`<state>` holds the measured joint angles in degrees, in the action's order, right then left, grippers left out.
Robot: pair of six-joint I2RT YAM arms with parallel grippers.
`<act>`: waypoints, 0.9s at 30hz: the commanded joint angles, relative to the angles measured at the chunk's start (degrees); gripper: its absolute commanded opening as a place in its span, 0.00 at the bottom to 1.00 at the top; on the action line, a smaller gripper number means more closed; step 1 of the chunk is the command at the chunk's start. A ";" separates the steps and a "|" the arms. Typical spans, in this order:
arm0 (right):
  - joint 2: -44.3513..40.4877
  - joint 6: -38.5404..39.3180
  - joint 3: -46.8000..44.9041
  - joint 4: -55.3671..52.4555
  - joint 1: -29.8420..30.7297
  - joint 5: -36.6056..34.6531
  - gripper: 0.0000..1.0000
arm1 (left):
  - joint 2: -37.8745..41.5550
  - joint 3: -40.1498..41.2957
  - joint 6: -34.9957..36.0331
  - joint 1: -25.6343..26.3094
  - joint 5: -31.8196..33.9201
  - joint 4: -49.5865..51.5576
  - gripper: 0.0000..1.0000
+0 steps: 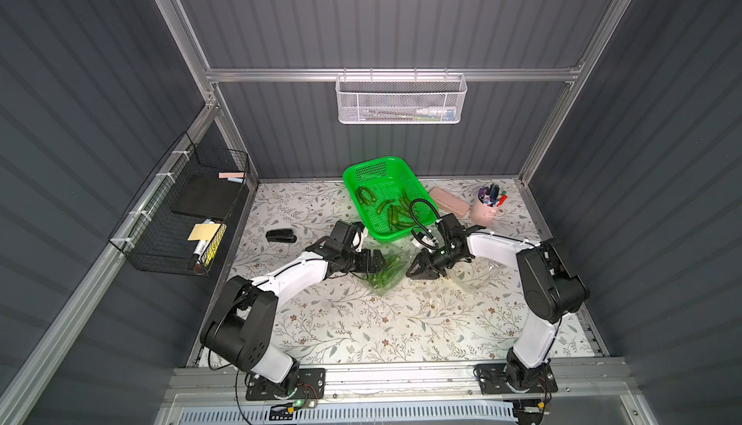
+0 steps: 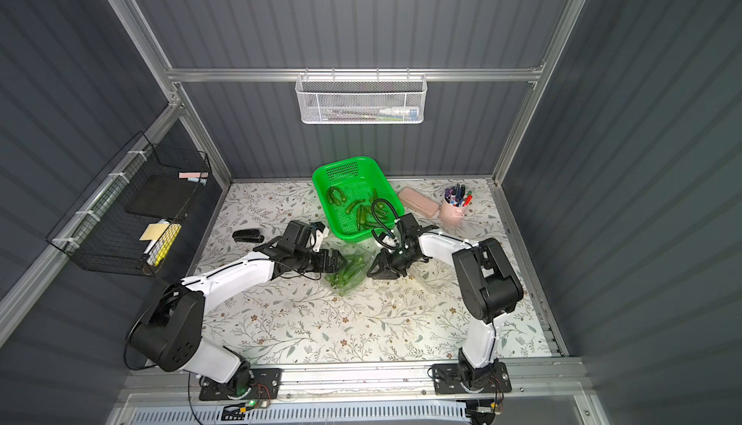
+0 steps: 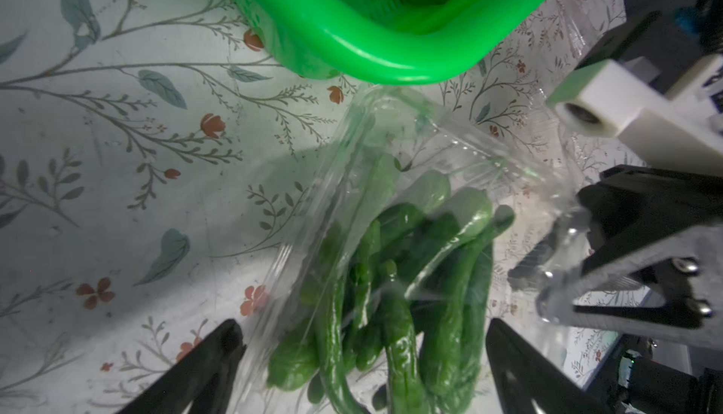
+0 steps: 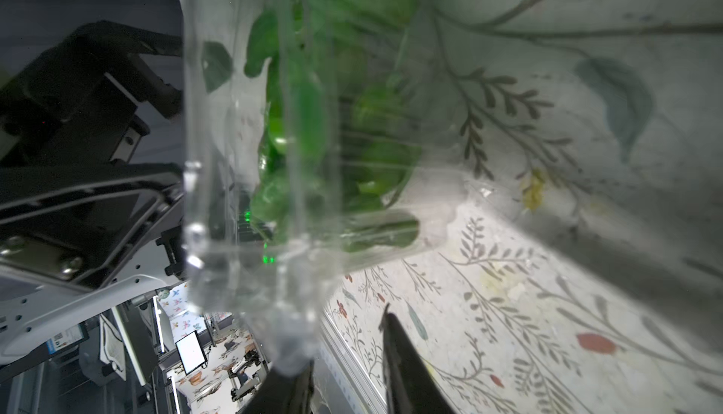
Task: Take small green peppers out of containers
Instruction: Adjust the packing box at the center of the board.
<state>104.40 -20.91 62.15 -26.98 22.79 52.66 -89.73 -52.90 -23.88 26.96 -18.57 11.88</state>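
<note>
A clear clamshell container (image 1: 384,278) (image 2: 346,274) lies in front of the green basket, its lid raised. Several small green peppers (image 1: 388,269) (image 3: 395,306) are piled inside it. My left gripper (image 1: 379,260) (image 3: 362,326) stands wide open, one finger on each side of the pack's end. My right gripper (image 1: 415,272) (image 4: 346,339) is at the pack's other side, jaws apart with a gap. The clear lid's edge (image 4: 289,334) rests against one right finger. A second clear container (image 1: 482,276) lies under the right arm. More peppers (image 1: 395,210) lie in the basket.
The bright green perforated basket (image 1: 391,237) (image 3: 391,68) stands just behind both grippers. A pink case (image 1: 449,202) and a pink cup of pens (image 1: 488,206) are at the back right. A black stapler (image 1: 281,236) lies on the left.
</note>
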 commanded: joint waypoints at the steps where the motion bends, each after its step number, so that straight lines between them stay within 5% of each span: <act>1: -0.34 -1.59 -1.40 3.76 -0.88 5.69 0.31 | -1.45 -2.65 -0.47 0.28 1.56 -0.16 0.99; 27: 3.82 -2.70 -2.02 7.73 -1.52 10.53 0.33 | -5.51 -7.38 -0.12 0.37 0.68 0.51 0.99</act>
<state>107.55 -23.16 59.90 -20.49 21.41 61.98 -94.43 -58.48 -23.99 26.96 -17.58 11.94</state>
